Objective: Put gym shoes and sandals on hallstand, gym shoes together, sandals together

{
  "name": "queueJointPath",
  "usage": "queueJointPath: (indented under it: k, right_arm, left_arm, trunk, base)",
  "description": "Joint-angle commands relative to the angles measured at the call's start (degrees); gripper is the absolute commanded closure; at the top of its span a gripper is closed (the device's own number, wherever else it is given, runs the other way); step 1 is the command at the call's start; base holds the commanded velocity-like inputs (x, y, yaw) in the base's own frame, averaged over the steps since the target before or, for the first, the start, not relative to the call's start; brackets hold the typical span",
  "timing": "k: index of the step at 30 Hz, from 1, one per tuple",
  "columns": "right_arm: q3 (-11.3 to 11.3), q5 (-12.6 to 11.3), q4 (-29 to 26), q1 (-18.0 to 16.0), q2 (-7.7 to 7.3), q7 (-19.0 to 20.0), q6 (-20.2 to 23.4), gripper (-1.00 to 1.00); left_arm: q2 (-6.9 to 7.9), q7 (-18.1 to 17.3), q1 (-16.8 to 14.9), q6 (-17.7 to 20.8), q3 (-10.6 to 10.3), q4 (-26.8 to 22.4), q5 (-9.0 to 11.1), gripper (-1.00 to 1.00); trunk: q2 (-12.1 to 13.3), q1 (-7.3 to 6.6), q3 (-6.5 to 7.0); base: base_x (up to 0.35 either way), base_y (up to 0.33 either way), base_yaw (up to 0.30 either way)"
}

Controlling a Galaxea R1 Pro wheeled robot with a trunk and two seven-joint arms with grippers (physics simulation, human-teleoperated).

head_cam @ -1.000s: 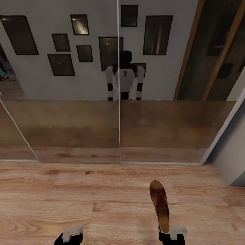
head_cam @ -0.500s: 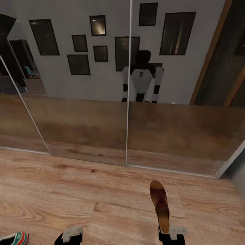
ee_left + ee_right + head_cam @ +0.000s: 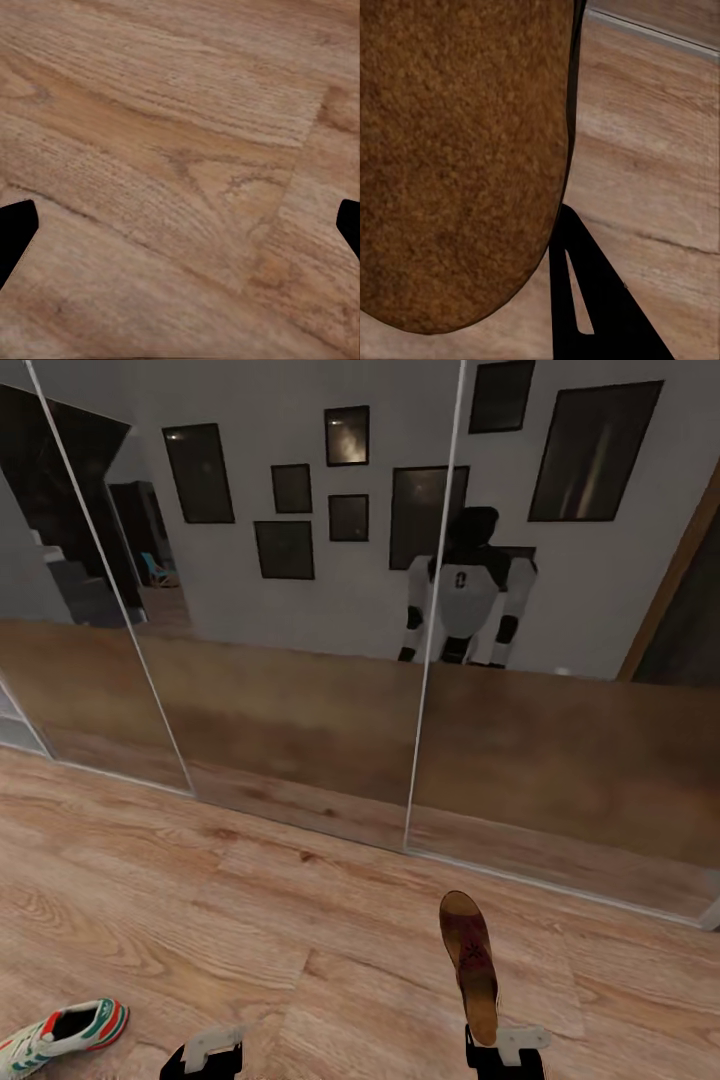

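One brown sandal [image 3: 470,960] with a reddish strap sticks out forward over the corridor floor [image 3: 250,920], its heel end held by my right gripper [image 3: 497,1050], which is shut on it at the lower edge of the head view. In the right wrist view the sandal's brown sole [image 3: 457,150] lies against one dark finger [image 3: 585,300]. A white gym shoe [image 3: 62,1032] with green stripes and red trim lies on the floor at the lower left, left of my left gripper [image 3: 205,1052]. That gripper [image 3: 180,229] is open over bare planks.
Tall mirrored sliding doors [image 3: 300,660] stand straight ahead, reflecting the robot and a wall of dark picture frames. A pale shelf corner [image 3: 12,725] shows at the far left edge; I cannot tell whether it is the hallstand.
The camera has swung left, so the mirrored doors slid right in the picture and the gym shoe came into view at the lower left. Both grippers and the sandal keep their places.
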Motion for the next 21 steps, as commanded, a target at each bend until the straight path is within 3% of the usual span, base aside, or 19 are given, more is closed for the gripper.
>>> queueJointPath:
  k: [1,21]
  right_arm:
    - [0.23,0.57,0.01,-0.02,-0.01,-0.59,0.00,1.00]
    - [0.25,0.57,0.00,-0.02,-0.01,-0.59,0.00,1.00]
  left_arm:
    - [-0.06,0.16,-0.05,-0.18,0.30,0.06,-0.60,-1.00]
    - [-0.06,0.16,-0.05,-0.18,0.30,0.06,-0.65,-1.00]
  trunk:
    - [-0.02,-0.01,-0.05]
    - [-0.02,-0.01,-0.05]
  base:
    - [0.001,0.000,0.284]
    - [0.000,0.000,0.284]
